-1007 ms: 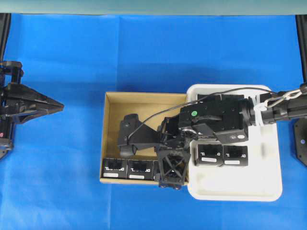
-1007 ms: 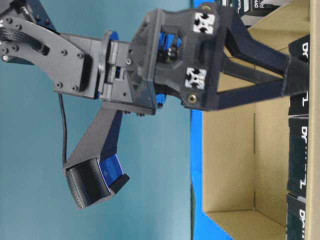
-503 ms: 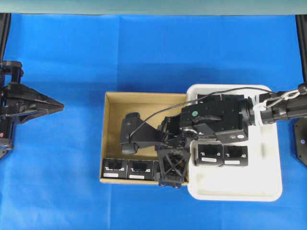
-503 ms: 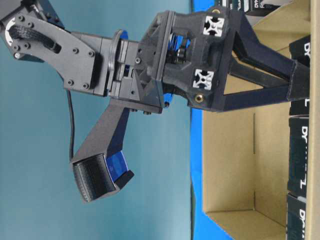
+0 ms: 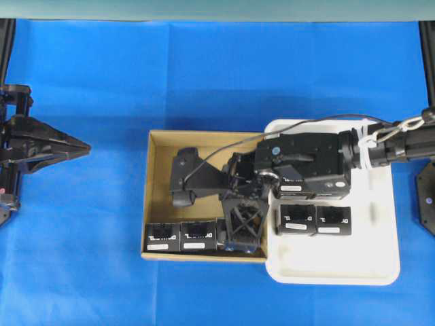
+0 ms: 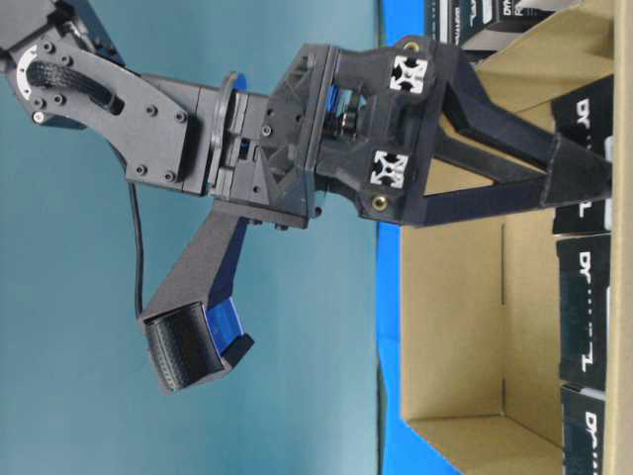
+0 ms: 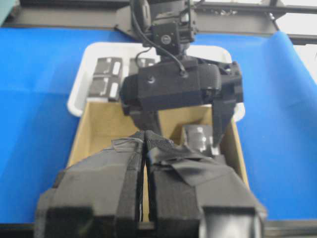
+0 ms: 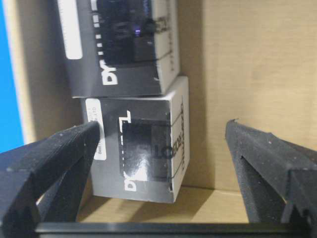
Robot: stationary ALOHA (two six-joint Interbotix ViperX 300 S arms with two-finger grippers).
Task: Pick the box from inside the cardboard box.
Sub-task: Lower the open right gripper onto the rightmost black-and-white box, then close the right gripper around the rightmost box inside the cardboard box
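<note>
The cardboard box (image 5: 158, 197) lies under the right gripper (image 8: 163, 144), white plastic tray (image 5: 380, 265) behind its wrist. Step in hand: approach to grasp. The gripper stands wide, holding nothing, straddling the corner box (image 8: 138, 153); one finger (image 8: 54, 148) is just beside its label side, the other well apart. Next move, in my judgement: lower, centre, then close. Left gripper (image 7: 144, 148) pressed together, well apart.

Black boxes (image 5: 164, 237): about seven visible; carton (image 5: 158, 173), tray (image 5: 340, 267): one each.
</note>
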